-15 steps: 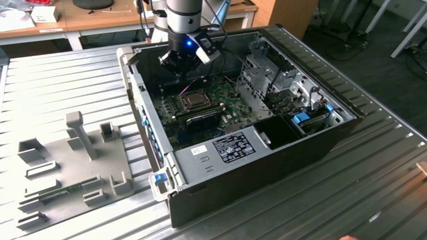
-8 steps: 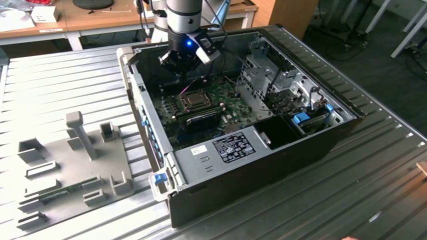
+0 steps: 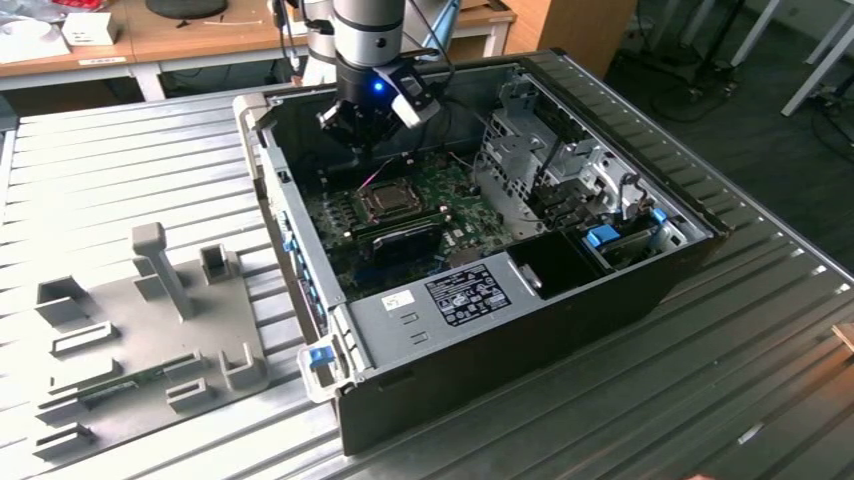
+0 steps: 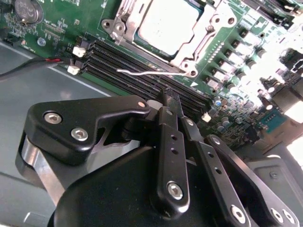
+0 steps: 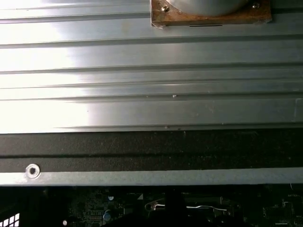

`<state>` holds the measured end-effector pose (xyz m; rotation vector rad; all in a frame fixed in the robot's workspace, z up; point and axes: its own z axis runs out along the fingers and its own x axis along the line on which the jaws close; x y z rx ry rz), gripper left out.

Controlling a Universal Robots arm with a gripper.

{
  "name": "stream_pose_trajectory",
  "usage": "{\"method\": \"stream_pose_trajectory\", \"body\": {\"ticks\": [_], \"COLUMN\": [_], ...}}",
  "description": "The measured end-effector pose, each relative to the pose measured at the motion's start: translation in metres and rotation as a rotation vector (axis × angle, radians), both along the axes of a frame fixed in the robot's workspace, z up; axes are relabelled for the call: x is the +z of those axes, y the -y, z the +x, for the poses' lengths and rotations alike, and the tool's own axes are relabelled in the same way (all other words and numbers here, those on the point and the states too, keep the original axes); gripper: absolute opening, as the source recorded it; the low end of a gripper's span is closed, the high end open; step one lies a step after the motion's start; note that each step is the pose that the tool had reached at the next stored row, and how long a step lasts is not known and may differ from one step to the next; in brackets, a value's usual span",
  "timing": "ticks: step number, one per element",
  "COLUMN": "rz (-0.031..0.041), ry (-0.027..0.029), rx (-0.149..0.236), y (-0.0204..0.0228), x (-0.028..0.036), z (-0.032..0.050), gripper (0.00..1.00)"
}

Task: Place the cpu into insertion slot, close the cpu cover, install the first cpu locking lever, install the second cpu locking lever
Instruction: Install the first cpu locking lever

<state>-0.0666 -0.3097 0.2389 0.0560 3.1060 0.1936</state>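
One arm hangs nose-down inside the open black metal tower case [image 3: 534, 340]. My black gripper [image 4: 169, 97] is pinched narrow, holding nothing, just above the long ribbed black memory slots [image 4: 123, 64]. The flat square cpu with the dull silver-grey top [image 4: 165, 21] sits in the silver-bordered insertion slot [image 4: 113, 26] on the green circuit board [image 4: 57, 23]. The thin shiny cpu cover frame [image 4: 203, 33] lies over its edges, and a bent wire lever [image 4: 137, 74] pokes out beside it.

Green circuit board [image 4: 61, 28], dull silver-grey cpu [image 4: 165, 21], shiny silvery cpu cover [image 4: 199, 47], black memory slots [image 4: 128, 68], black gripper [image 4: 170, 99], ribbed silver table [image 3: 120, 160]
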Motion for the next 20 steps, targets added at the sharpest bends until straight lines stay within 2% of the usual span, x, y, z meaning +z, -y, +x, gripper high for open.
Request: {"method": "stream_pose_trajectory", "body": {"ticks": [6,11,20], "rz": [-0.0001,0.0015,0.0047], "ry": [0.0000,0.0001,-0.0002], "rx": [-0.087,-0.129,-0.164], "y": [0.0000,0.0000,0.0000], "x": [-0.0015,-0.0055,-0.0060], "z": [0.0000,0.0001,0.0006], "gripper": [0.10,0.10,0.10]}}
